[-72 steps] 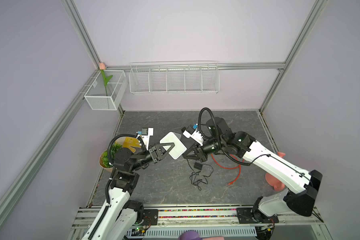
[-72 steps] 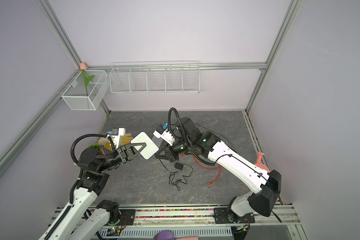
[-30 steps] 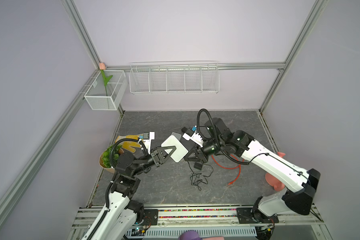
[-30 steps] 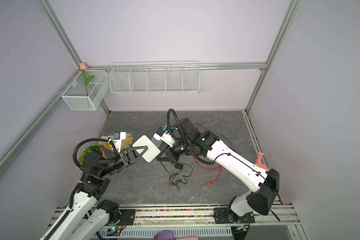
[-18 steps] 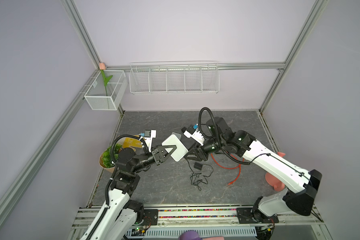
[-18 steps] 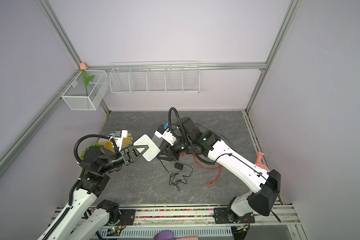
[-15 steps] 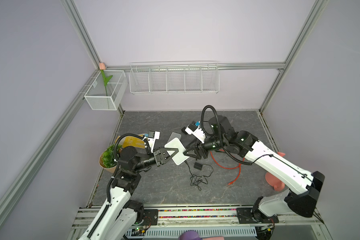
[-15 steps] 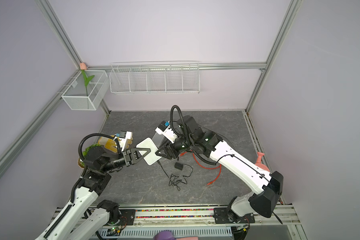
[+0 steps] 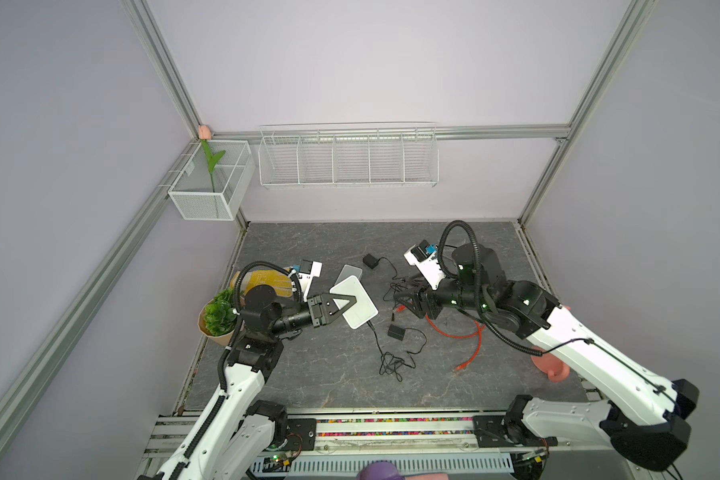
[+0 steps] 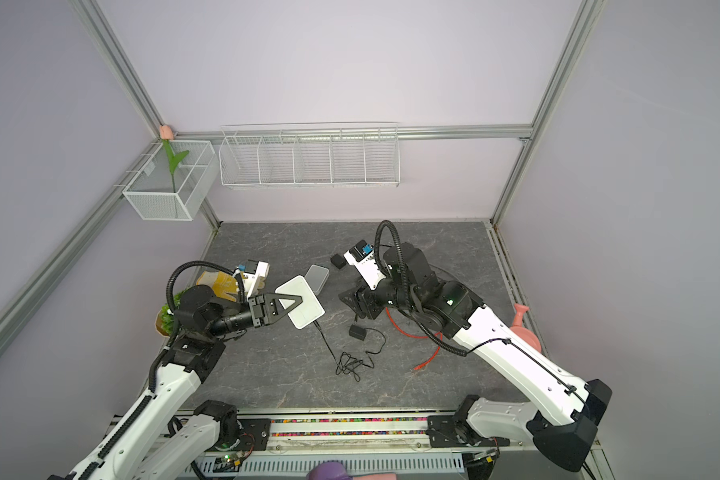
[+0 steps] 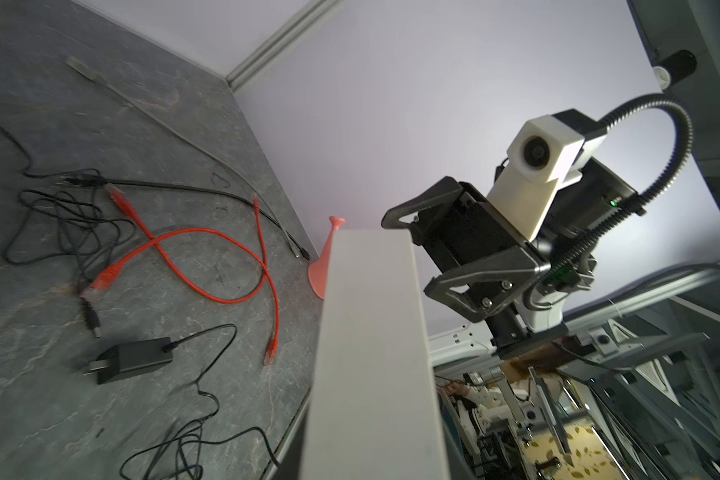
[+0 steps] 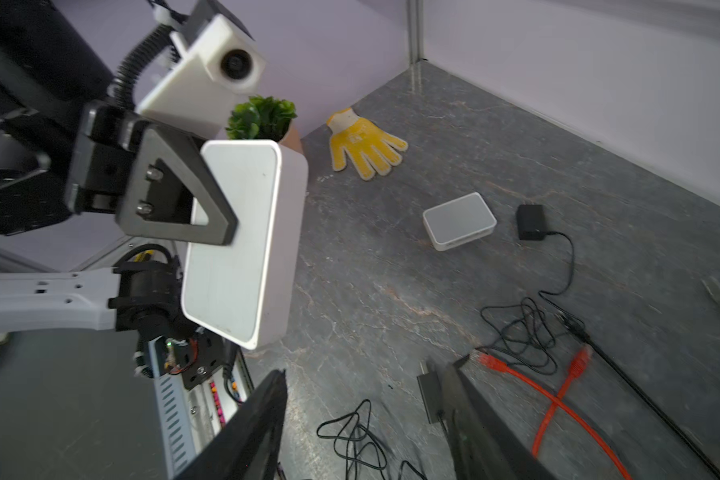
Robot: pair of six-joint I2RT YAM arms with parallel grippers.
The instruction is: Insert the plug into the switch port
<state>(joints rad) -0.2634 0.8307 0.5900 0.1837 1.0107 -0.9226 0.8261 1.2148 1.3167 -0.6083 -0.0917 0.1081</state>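
My left gripper (image 9: 352, 305) is shut on a white switch (image 9: 360, 309), holding it tilted in the air above the table's left side; one finger (image 12: 208, 216) lies across its flat face. A thin black cable (image 9: 375, 340) runs from the switch's lower edge (image 10: 314, 322) down to a tangle (image 10: 350, 363) on the table. The plug at that cable's end is hidden at the switch's edge. My right gripper (image 9: 404, 305) hangs open and empty a short way to the right of the switch (image 12: 233, 249), its fingers (image 12: 262, 415) spread wide over the cables.
A second white switch (image 9: 349, 274) lies behind the held one. Black adapters (image 9: 371, 261) (image 9: 395, 332), a red network cable (image 9: 454, 332) and loose black cords lie mid-table. A yellow glove (image 12: 362, 145) and a potted plant (image 9: 219, 316) sit at the left, a pink object (image 9: 551, 365) at the right.
My right gripper was shut right against the switch; it has opened and drawn back to the right. A black cable now hangs from the switch, which my left gripper still holds.
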